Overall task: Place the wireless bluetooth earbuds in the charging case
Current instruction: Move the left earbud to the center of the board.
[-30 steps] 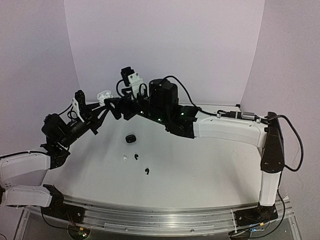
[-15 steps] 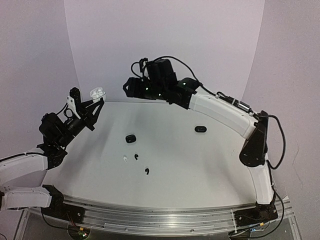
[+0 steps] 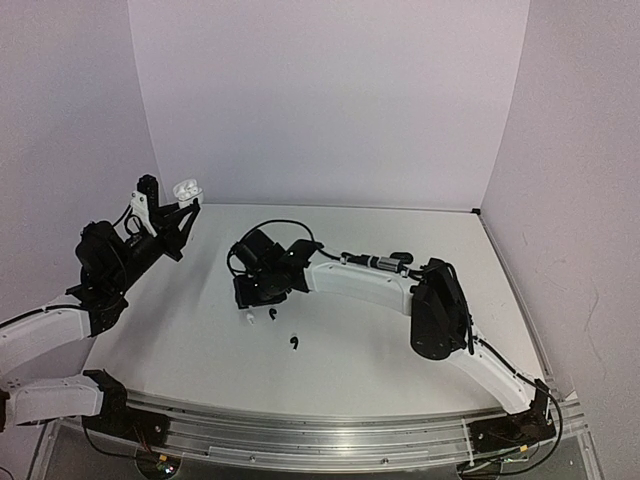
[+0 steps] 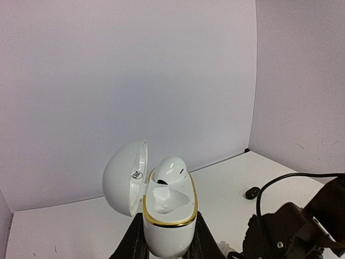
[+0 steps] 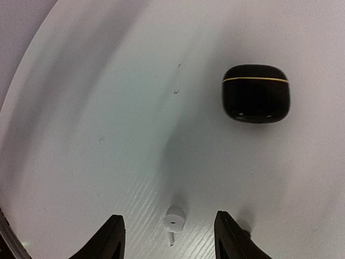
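My left gripper (image 4: 168,247) is shut on an open white charging case (image 4: 168,216) with a gold rim, held upright in the air at the left (image 3: 187,188). Its lid (image 4: 125,178) hangs open to the left. One white earbud (image 4: 170,170) sits in the far socket; the near socket is empty. My right gripper (image 5: 170,240) is open, low over the table (image 3: 255,290), and its fingers (image 5: 110,237) straddle a loose white earbud (image 5: 174,218) without touching it. In the top view that white earbud (image 3: 248,318) lies beside two black earbuds (image 3: 272,314) (image 3: 293,343).
A closed black case with a gold line (image 5: 256,93) lies just beyond the right gripper. Another small black case (image 3: 402,258) rests farther right, behind the right arm's forearm (image 3: 360,285). A black earbud (image 5: 245,231) peeks out by the right finger.
The right arm has swung away from the held white case and dropped to the table over the loose white earbud, its jaws narrowing. The left gripper has stayed nearly still, holding the case.
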Available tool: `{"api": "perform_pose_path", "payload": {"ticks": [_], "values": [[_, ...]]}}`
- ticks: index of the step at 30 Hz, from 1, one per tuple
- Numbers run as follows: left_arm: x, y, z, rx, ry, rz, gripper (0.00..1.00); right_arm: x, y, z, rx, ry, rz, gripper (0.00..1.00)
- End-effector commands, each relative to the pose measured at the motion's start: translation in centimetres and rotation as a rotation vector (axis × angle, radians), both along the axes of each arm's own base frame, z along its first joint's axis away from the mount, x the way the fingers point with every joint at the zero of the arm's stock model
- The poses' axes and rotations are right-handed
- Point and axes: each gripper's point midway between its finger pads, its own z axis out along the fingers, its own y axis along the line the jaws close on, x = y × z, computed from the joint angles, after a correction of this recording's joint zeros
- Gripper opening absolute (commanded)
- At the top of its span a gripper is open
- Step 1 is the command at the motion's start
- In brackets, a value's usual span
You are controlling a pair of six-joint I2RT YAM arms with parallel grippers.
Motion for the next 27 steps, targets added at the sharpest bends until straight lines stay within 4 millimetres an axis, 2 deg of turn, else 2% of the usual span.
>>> {"api": "perform_pose_path", "payload": {"ticks": [1, 5, 8, 13, 20, 27], "values": [[-0.5, 0.1, 3.3, -0.026, -0.065, -0.014, 0.00, -1.0, 2.9, 2.9, 0.073, -0.112, 0.051, 0.51], [-0.5, -0.1, 3.3, -0.031, -0.057, -0.026, 0.00, -0.6, 2.9, 1.8, 0.033, -0.165, 0.051, 0.43], [-0.5, -0.2, 3.4, -0.032, -0.062, -0.030, 0.00, -1.1, 3.5, 0.7, 0.021, -0.175, 0.080, 0.40], [-0.7, -0.2, 3.5, -0.029, -0.067, -0.034, 0.00, -1.2, 2.9, -1.1, -0.038, -0.195, 0.067, 0.40], [-0.7, -0.3, 3.3, -0.030, -0.061, -0.041, 0.00, -1.1, 2.4, -1.8, -0.063, -0.204, 0.056, 0.40], [-0.7, -0.3, 3.2, -0.027, -0.061, -0.041, 0.00, -2.0, 2.0, -3.9, -0.105, -0.174, 0.082, 0.38]]}}
